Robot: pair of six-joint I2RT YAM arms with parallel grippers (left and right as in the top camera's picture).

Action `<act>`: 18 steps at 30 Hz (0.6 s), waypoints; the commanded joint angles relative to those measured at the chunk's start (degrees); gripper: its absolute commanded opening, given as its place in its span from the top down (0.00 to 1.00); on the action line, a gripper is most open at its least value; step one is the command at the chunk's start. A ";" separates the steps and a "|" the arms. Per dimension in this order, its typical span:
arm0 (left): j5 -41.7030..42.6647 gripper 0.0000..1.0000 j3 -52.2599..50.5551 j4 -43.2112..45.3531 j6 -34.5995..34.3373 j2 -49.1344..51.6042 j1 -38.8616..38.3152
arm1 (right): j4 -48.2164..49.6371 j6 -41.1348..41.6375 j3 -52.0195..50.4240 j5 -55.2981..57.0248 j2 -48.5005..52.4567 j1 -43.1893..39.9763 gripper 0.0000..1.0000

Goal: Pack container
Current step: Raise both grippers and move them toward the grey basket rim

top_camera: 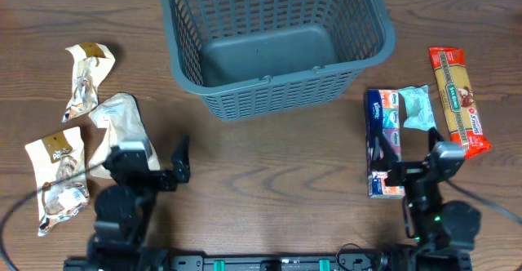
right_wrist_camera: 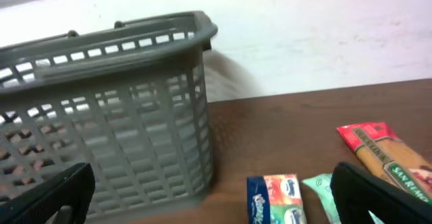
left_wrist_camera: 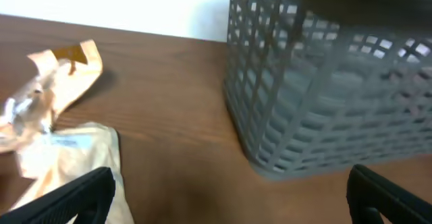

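Note:
The container (top_camera: 277,81), a dark grey lattice basket, stands empty at the back middle of the table. It also fills the upper right of the left wrist view (left_wrist_camera: 324,102) and the left of the right wrist view (right_wrist_camera: 115,116). My left gripper (top_camera: 147,153) (left_wrist_camera: 229,204) hovers open near the front left, next to the beige packets, with nothing between its fingers. My right gripper (top_camera: 405,153) (right_wrist_camera: 216,200) is open at the front right, over the near end of a blue tissue pack (top_camera: 383,140) (right_wrist_camera: 273,197), not touching it.
Three beige snack packets lie at the left: one far (top_camera: 86,79) (left_wrist_camera: 61,69), one middle (top_camera: 122,124) (left_wrist_camera: 74,156), one near (top_camera: 57,177). At the right lie a green packet (top_camera: 418,108) (right_wrist_camera: 322,190) and a red-and-yellow pasta packet (top_camera: 458,99) (right_wrist_camera: 385,153).

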 commanded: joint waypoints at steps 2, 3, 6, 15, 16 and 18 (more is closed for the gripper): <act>-1.01 0.01 12.37 -4.66 -1.01 10.93 0.02 | -5.31 -1.81 10.69 -2.62 9.05 -1.25 0.01; -1.01 0.01 14.88 -5.99 -1.01 13.14 0.02 | -7.67 -1.92 13.60 -2.60 11.39 -1.27 0.01; -1.01 0.01 22.84 -10.97 -1.01 19.45 0.02 | -15.17 -4.44 21.94 -2.60 17.66 -1.29 0.01; -1.01 0.01 45.68 -34.53 -0.94 35.54 0.02 | -39.87 -14.86 50.60 -4.44 38.32 -1.29 0.01; -1.01 0.01 47.23 -36.22 -0.92 36.41 0.02 | -42.38 -15.58 53.59 -5.01 40.28 -1.29 0.01; -1.01 0.01 50.25 -39.34 -0.72 37.81 0.02 | -46.23 -17.11 58.27 -5.86 43.15 -1.27 0.01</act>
